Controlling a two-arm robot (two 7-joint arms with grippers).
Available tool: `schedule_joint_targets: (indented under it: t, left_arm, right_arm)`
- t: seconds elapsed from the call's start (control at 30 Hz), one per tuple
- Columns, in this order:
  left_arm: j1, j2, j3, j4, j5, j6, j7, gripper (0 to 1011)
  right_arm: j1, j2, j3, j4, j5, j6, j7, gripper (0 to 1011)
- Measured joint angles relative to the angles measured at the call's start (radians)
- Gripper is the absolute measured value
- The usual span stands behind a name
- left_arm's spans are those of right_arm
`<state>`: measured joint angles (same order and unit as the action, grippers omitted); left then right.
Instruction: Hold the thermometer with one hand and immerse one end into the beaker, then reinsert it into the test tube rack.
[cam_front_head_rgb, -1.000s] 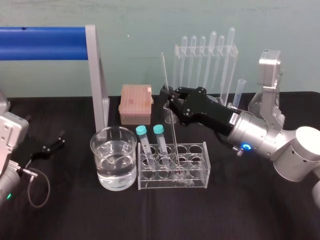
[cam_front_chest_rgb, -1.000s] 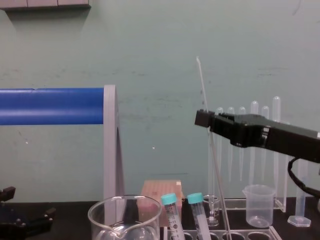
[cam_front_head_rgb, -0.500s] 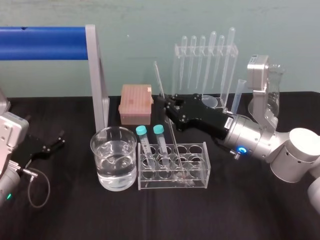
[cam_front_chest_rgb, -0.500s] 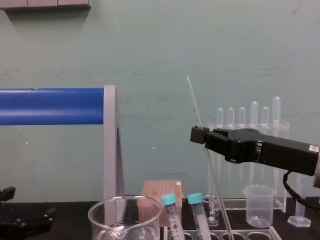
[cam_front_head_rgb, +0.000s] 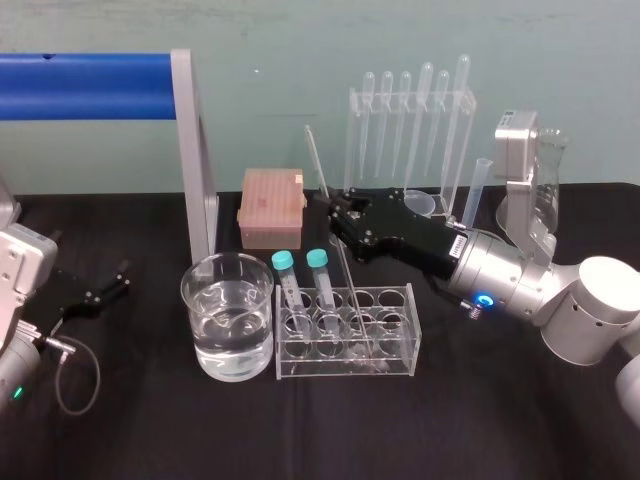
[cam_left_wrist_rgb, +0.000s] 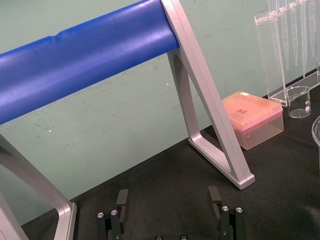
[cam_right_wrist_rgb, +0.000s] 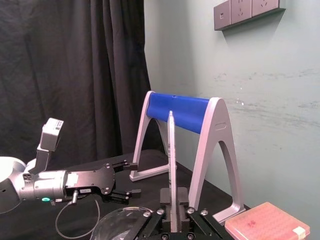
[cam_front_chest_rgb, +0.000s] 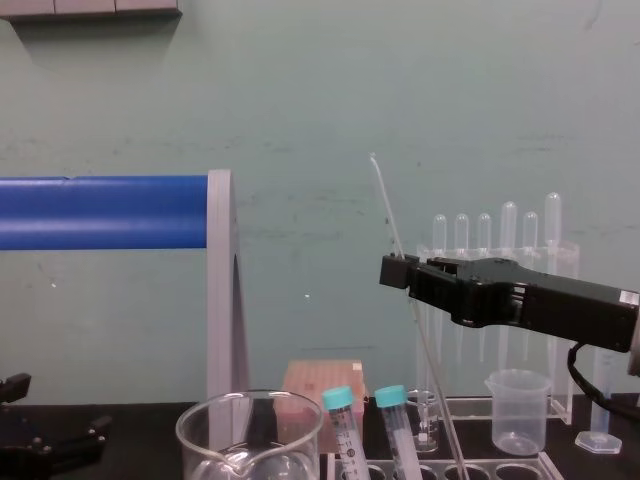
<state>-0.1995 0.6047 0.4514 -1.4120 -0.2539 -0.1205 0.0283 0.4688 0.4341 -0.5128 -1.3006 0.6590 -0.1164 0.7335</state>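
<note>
My right gripper (cam_front_head_rgb: 336, 212) is shut on the thermometer (cam_front_head_rgb: 318, 165), a thin glass rod leaning with its top toward the left. Its lower end stands in a hole of the clear test tube rack (cam_front_head_rgb: 395, 335), to the right of two teal-capped tubes (cam_front_head_rgb: 316, 260). In the chest view the thermometer (cam_front_chest_rgb: 385, 205) rises above the right gripper (cam_front_chest_rgb: 395, 270). In the right wrist view the rod (cam_right_wrist_rgb: 171, 150) stands straight up from the closed fingertips. The beaker (cam_front_head_rgb: 227, 315), part full of water, sits left of the rack. My left gripper (cam_left_wrist_rgb: 168, 200) rests open at the table's left (cam_front_head_rgb: 100, 290).
A blue-barred grey frame (cam_front_head_rgb: 190, 150) stands behind the beaker. A pink tip box (cam_front_head_rgb: 271, 205) lies behind the rack. At the back right are a pipette stand (cam_front_head_rgb: 410, 130), a small plastic beaker (cam_front_chest_rgb: 517, 410) and a slim graduated cylinder (cam_front_head_rgb: 477, 190).
My right gripper came down and forward with the thermometer, whose lower end sank deeper into the rack and whose top tilted left. Over the last half second it barely moved.
</note>
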Motion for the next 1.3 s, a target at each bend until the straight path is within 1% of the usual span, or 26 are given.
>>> schedule_joint_targets:
  t: [0.1,0.13,0.2,0.37,0.43,0.47,0.53,0.67,0.7,0.8,0.83,0.87,0.9,0.93,0.97,1.0,1.03,1.07,1.1,1.13,1.17,1.2,1.27,1.3]
  left_arm:
    - [0.000,0.000,0.000,0.000,0.000,0.000,0.000,1008]
    - [0.000,0.000,0.000,0.000,0.000,0.000,0.000,1008]
    - [0.000,0.000,0.000,0.000,0.000,0.000,0.000,1008]
    - [0.000,0.000,0.000,0.000,0.000,0.000,0.000,1008]
    - [0.000,0.000,0.000,0.000,0.000,0.000,0.000,1008]
    - [0.000,0.000,0.000,0.000,0.000,0.000,0.000,1008]
    - [0.000,0.000,0.000,0.000,0.000,0.000,0.000,1008]
    - [0.000,0.000,0.000,0.000,0.000,0.000,0.000,1008]
    - [0.000,0.000,0.000,0.000,0.000,0.000,0.000,1008]
    - [0.000,0.000,0.000,0.000,0.000,0.000,0.000,1008]
    - [0.000,0.000,0.000,0.000,0.000,0.000,0.000,1008]
    - [0.000,0.000,0.000,0.000,0.000,0.000,0.000,1008]
    - [0.000,0.000,0.000,0.000,0.000,0.000,0.000,1008]
    - [0.000,0.000,0.000,0.000,0.000,0.000,0.000,1008]
    - [0.000,0.000,0.000,0.000,0.000,0.000,0.000,1008]
    - [0.000,0.000,0.000,0.000,0.000,0.000,0.000,1008]
    - [0.000,0.000,0.000,0.000,0.000,0.000,0.000,1008]
    - [0.000,0.000,0.000,0.000,0.000,0.000,0.000,1008]
    - [0.000,0.000,0.000,0.000,0.000,0.000,0.000,1008]
    - [0.000,0.000,0.000,0.000,0.000,0.000,0.000,1008]
    - [0.000,0.000,0.000,0.000,0.000,0.000,0.000,1008]
    - [0.000,0.000,0.000,0.000,0.000,0.000,0.000,1008]
    - [0.000,0.000,0.000,0.000,0.000,0.000,0.000,1008]
    - [0.000,0.000,0.000,0.000,0.000,0.000,0.000,1008]
  right_arm:
    - [0.000,0.000,0.000,0.000,0.001,0.000,0.000,161]
    - [0.000,0.000,0.000,0.000,0.001,0.000,0.000,221]
    - [-0.001,0.000,0.001,0.000,0.001,0.000,0.000,250]
    - [-0.001,0.000,0.001,-0.001,0.002,0.000,-0.001,435]
    - [-0.001,0.000,0.001,-0.001,0.002,0.000,-0.001,476]
    - [-0.001,0.000,0.002,-0.001,0.003,0.000,-0.001,534]
    - [-0.001,0.000,0.002,-0.001,0.003,0.000,-0.001,578]
    - [-0.001,0.000,0.002,-0.002,0.003,0.000,-0.001,718]
    - [-0.003,0.001,0.004,-0.005,0.005,0.001,-0.001,734]
    - [-0.023,0.016,0.037,-0.036,0.024,0.011,-0.033,830]
    - [-0.031,0.021,0.050,-0.046,0.031,0.015,-0.050,841]
    - [-0.042,0.026,0.064,-0.057,0.036,0.019,-0.069,883]
    - [-0.062,0.038,0.095,-0.075,0.045,0.029,-0.116,916]
    - [-0.072,0.043,0.110,-0.083,0.046,0.035,-0.143,948]
    - [-0.084,0.049,0.125,-0.091,0.046,0.043,-0.171,948]
    - [-0.104,0.057,0.147,-0.098,0.040,0.061,-0.228,994]
    - [-0.115,0.061,0.156,-0.101,0.031,0.073,-0.265,998]
    - [-0.136,0.068,0.169,-0.103,0.009,0.099,-0.333,1002]
    - [-0.136,0.068,0.169,-0.103,0.009,0.099,-0.333,1002]
    - [-0.155,0.072,0.176,-0.100,-0.009,0.131,-0.392,1003]
    - [-0.163,0.073,0.177,-0.097,-0.019,0.149,-0.418,1003]
    - [-0.177,0.074,0.177,-0.087,-0.037,0.179,-0.462,1003]
    - [-0.187,0.073,0.174,-0.074,-0.054,0.208,-0.496,1003]
    - [-0.195,0.071,0.170,-0.061,-0.067,0.232,-0.521,1003]
